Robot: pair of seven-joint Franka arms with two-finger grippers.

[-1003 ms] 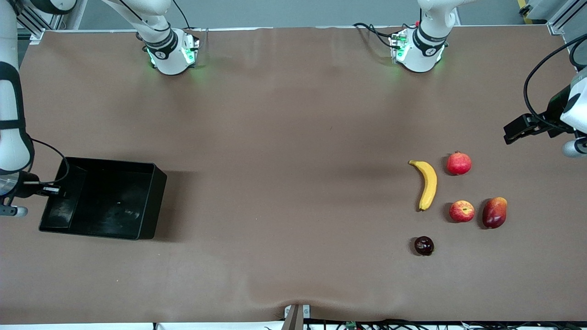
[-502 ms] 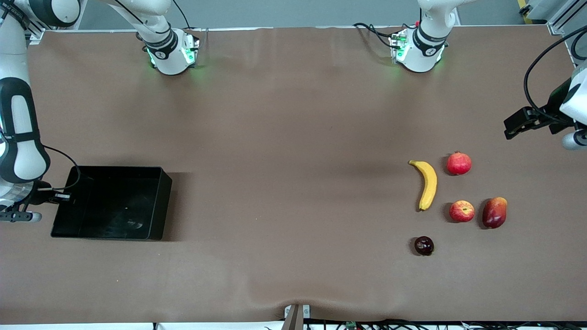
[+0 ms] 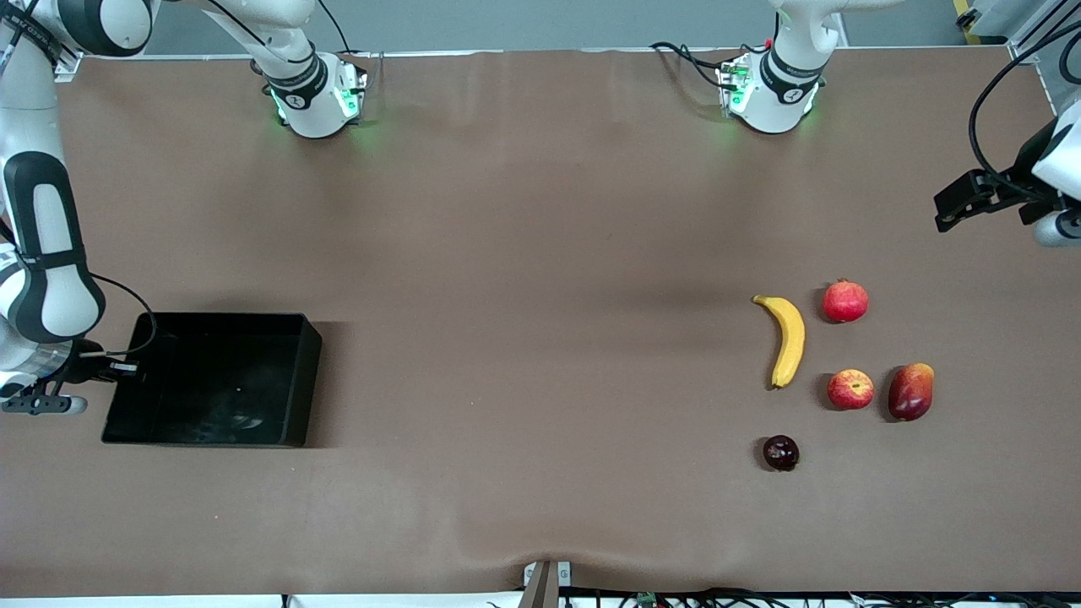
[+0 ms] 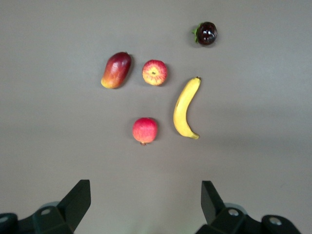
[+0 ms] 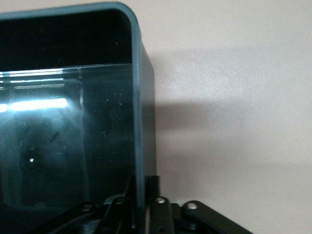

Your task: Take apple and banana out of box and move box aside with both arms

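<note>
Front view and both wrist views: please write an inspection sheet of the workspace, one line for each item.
Surface: brown table cover, slightly wrinkled near the front edge.
Job's things: black tray empty, at the right arm's end; banana and apple lie apart at the left arm's end.
Clutter: pomegranate, mango, dark round fruit around them.
Grippers: right gripper astride the tray's wall, jaws close to it; left gripper open in the air, over bare cover near the fruits.
Cables: black cables at both arm bases and along both wrists.
Surroundings: grey floor, metal frame corners.
</note>
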